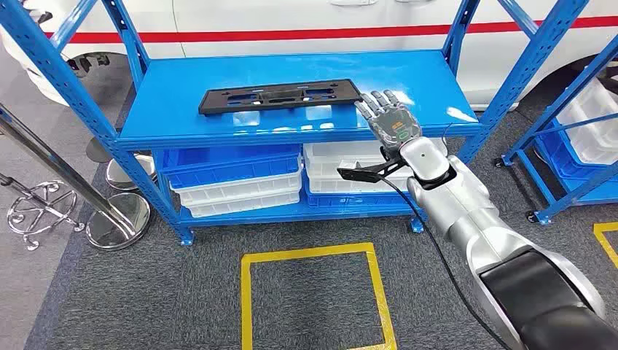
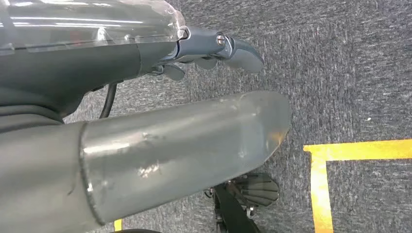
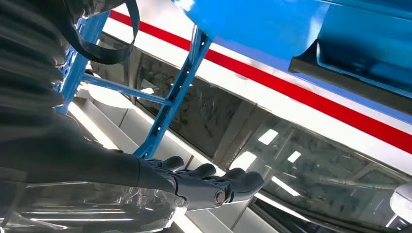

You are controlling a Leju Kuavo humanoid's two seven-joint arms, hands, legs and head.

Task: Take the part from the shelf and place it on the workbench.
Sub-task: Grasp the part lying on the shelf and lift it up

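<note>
Head view puts my right hand [image 1: 390,117] over the top board of the blue shelf [image 1: 182,109], near its front right part, palm down with the fingers spread and nothing in them. The fingertips lie just beside the right end of the black part [image 1: 280,96]; whether they touch it I cannot quite tell from this angle. The part is a long, flat, dark plate lying lengthwise across the middle of the top board.

On the lower board sit stacked blue trays [image 1: 229,166] and white trays [image 1: 342,168]. A white car body with a red stripe [image 1: 328,33] stands behind the shelf. A yellow square outline [image 1: 313,255] marks the grey carpet in front of it, and chrome stands [image 1: 109,219] rest on the floor to the left.

From the right wrist camera my right hand [image 3: 204,182] shows dark fingers stretched out side by side, empty, with the shelf frame beyond them.

My left hand [image 2: 209,53] hangs above the carpet, fingers curled in a little, gripping nothing.
</note>
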